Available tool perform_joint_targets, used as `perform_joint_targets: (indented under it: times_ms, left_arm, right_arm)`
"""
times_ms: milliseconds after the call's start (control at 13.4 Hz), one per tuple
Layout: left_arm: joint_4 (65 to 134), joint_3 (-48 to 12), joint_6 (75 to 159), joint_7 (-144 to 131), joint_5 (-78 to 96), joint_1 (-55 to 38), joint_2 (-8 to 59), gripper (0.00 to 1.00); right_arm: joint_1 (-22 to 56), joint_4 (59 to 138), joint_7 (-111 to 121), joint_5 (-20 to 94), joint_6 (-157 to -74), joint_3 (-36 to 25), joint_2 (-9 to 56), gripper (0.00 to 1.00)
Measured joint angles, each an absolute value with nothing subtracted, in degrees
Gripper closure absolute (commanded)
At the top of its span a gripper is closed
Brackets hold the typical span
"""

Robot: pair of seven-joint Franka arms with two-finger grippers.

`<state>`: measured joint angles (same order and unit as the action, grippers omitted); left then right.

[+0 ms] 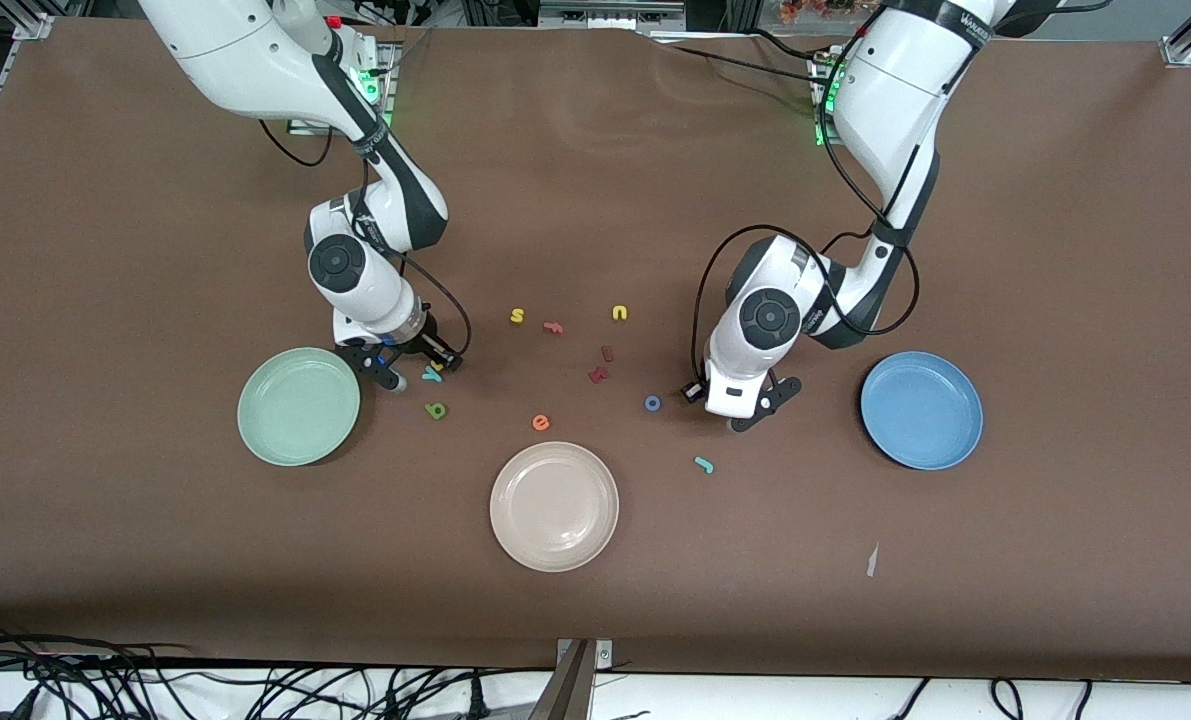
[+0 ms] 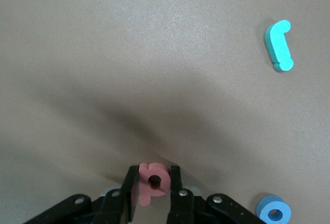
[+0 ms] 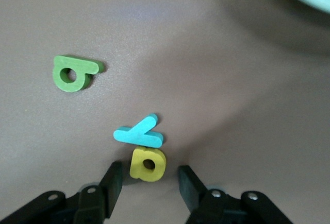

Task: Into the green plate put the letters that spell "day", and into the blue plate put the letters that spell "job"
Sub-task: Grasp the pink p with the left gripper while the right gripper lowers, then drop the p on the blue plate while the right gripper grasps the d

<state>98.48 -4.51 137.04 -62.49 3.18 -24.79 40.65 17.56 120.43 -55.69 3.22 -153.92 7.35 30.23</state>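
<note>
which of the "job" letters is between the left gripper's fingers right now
The pink-red b: it sits between the left gripper's fingers, while the teal j and blue o lie untouched on the table.

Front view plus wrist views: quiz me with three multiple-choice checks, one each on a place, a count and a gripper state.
1. The teal "j" lies:
A. in a plate
B. on the table, nearer the front camera than the blue "o"
C. in a gripper

2. Letters in the green plate:
A. none
B. one
C. three

3. The left gripper is:
A. open over a plate
B. shut on the pink "b"
C. shut on the blue "o"

Answers:
1. B: it sits lower in the front view, on bare table.
2. A: the plate holds nothing.
3. B: both fingers press the letter's sides.
</note>
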Motion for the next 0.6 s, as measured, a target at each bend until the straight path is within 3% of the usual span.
perform_joint_targets:
  times_ms: [298,596]
  left_arm:
    - [94.31,-3.37,126.22,-56.0,-0.59,-22.63,38.68,1.0]
    - [93.98,-2.92,119.37,-35.08,-1.65,-14.68,34.65,1.0]
  right_arm:
    - [17.58,120.37,-55.64,3.22,-154.1,7.4,30.2,0.53]
    - [17.57,120.38,-55.56,3.21,-154.1,7.38,30.23,0.41]
